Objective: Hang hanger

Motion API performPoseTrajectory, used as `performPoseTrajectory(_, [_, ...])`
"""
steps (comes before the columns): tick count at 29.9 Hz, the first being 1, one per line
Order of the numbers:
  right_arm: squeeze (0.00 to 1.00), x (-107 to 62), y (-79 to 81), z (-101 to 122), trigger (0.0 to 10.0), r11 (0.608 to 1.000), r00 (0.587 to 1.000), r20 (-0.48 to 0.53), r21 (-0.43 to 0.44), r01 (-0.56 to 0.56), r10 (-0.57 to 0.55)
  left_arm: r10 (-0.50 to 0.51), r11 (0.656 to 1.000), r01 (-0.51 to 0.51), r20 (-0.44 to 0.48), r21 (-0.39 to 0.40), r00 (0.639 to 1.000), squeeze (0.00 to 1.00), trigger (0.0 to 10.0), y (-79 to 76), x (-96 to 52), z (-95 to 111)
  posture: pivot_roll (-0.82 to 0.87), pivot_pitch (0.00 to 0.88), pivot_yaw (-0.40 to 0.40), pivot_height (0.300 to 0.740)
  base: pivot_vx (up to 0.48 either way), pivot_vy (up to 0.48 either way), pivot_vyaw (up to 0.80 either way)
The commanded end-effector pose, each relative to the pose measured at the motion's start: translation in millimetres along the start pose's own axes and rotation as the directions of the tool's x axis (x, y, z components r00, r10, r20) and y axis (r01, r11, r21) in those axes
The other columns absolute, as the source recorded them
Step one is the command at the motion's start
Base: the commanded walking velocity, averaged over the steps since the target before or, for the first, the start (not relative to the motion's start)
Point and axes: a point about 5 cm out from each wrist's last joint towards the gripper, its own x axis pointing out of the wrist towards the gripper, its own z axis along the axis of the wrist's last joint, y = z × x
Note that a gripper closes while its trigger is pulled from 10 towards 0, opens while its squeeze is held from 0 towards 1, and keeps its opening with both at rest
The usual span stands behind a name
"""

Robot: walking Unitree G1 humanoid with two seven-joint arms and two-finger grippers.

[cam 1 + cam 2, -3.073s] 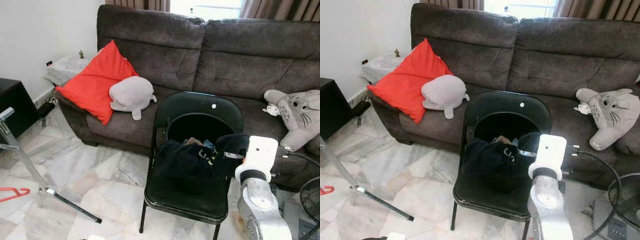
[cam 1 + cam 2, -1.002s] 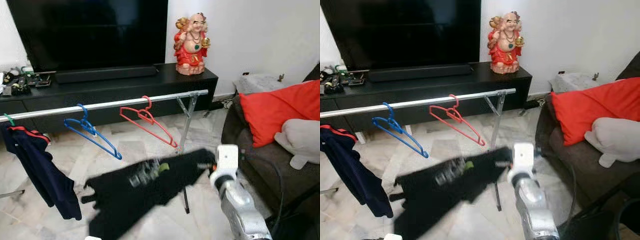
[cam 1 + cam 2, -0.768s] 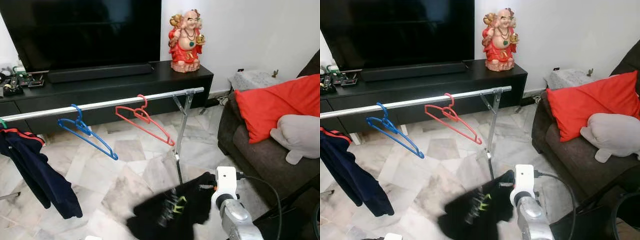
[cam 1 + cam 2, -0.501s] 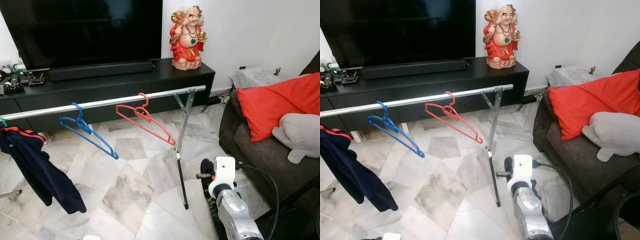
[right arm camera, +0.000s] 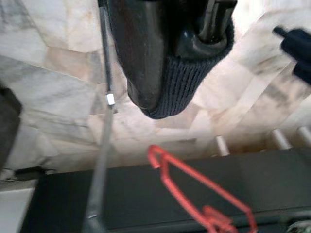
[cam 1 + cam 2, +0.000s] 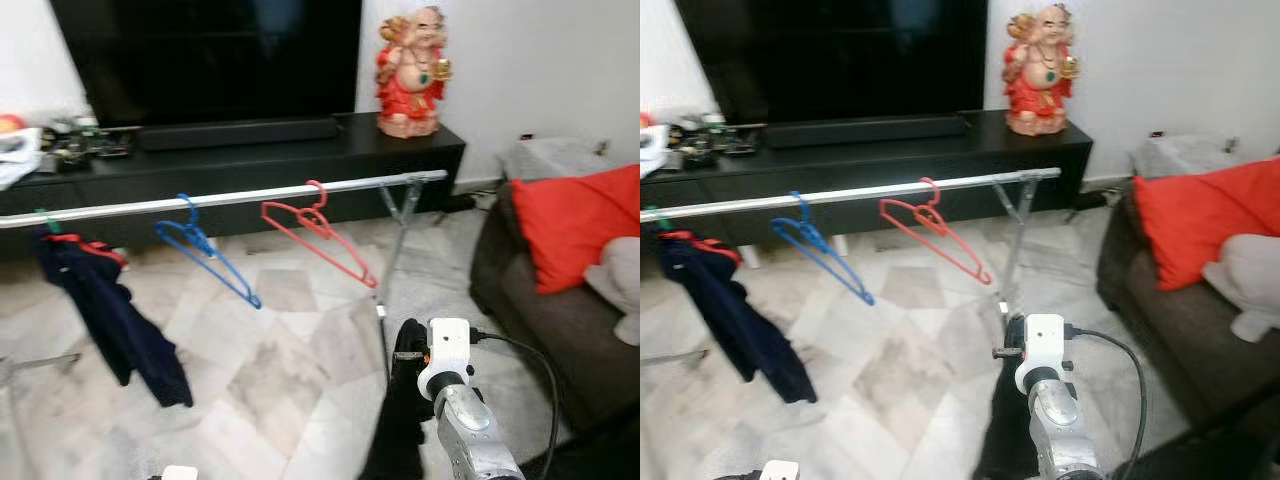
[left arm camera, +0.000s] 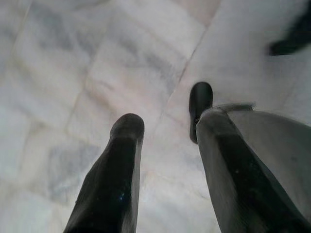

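**Trainee:** Judging from the head camera, how did you expect the hanger to handle?

**Me:** Lightly. The red hanger [image 6: 320,233] was a thin plastic frame, stiff enough to keep its shape but slick, and I guessed it would swing at a nudge. It hung by its hook on the silver clothes rail [image 6: 230,196], tilted, with the blue hanger [image 6: 208,252] just beside it and a navy garment [image 6: 112,315] further along. I would have taken it at the neck below the hook, or on the straight lower bar, where two fingers can close without slipping.

**Trainee:** And the right claw?

**Me:** The right claw [image 6: 407,352] was low, near the rail's upright leg, clamped on a black garment [image 6: 397,425] that drooped limply toward the marble floor [image 6: 270,375]. In its wrist camera I saw a ribbed knit edge [image 5: 182,85] pinched between the fingers, so nearly closed, with soft cloth filling the gap.

**Trainee:** So the cloth wasn't on the hanger?

**Me:** No, the two were apart.

**Trainee:** The left one?

**Me:** The left claw [image 7: 165,128] pointed at bare floor, fingers spread apart, holding nothing.
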Motion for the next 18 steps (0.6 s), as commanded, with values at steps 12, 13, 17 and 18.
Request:
performPoseTrajectory(12, [0.0, 3.5, -0.4, 6.9, 10.0, 1.0, 0.999, 0.044, 0.016, 0.013, -0.013, -0.005, 1.0, 0.005, -0.016, -0.027, 1.0, 0.0, 10.0, 0.4, -0.9, -4.8, 0.04, 0.036, 0.02, 0.74, 0.0, 0.0, 0.44])
performPoseTrajectory(13, [0.0, 3.5, -0.4, 6.9, 10.0, 1.0, 0.999, 0.044, 0.016, 0.013, -0.013, -0.005, 1.0, 0.005, -0.016, -0.027, 1.0, 0.0, 10.0, 0.4, -0.9, -4.8, 0.04, 0.036, 0.02, 0.74, 0.0, 0.0, 0.0])
performPoseTrajectory(17, [0.0, 3.0, -0.7, 5.3, 10.0, 1.0, 0.999, 0.04, 0.021, 0.016, -0.017, -0.011, 0.999, 0.011, -0.016, -0.035, 1.0, 0.0, 10.0, -0.3, -1.0, -5.6, 0.04, 0.03, 0.016, 0.74, 0.063, 0.0, 0.0])
performPoseTrajectory(18, [0.0, 2.9, -0.5, 5.0, 10.0, 1.0, 0.999, 0.04, 0.022, 0.015, -0.016, -0.012, 0.999, 0.011, -0.016, -0.035, 1.0, 0.0, 10.0, -0.5, -1.1, -5.8, 0.04, 0.029, 0.016, 0.74, 0.251, 0.0, 0.0])
